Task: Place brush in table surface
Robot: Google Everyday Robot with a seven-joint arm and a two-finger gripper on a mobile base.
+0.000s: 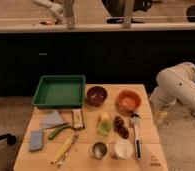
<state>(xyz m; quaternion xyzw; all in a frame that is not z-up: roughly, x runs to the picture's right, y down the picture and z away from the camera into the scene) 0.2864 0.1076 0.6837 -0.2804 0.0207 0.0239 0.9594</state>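
The brush (136, 138) lies flat on the table surface (42, 160), near its right side. Its small pale head points toward the orange bowl (128, 101) and its black handle runs toward the front edge. My white arm reaches in from the right, and my gripper (160, 116) hangs just beyond the table's right edge, level with the brush's head and about a hand's width from it. The gripper is open and I see nothing in it.
A green tray (58, 91) sits at the back left, with a dark red bowl (96, 95) beside it. A pale block (78, 119), grey cloth (53, 120), blue sponge (36, 140), yellow-handled utensil (65, 148), metal cup (98, 149), white cup (122, 148) and fruit (105, 124) crowd the tabletop.
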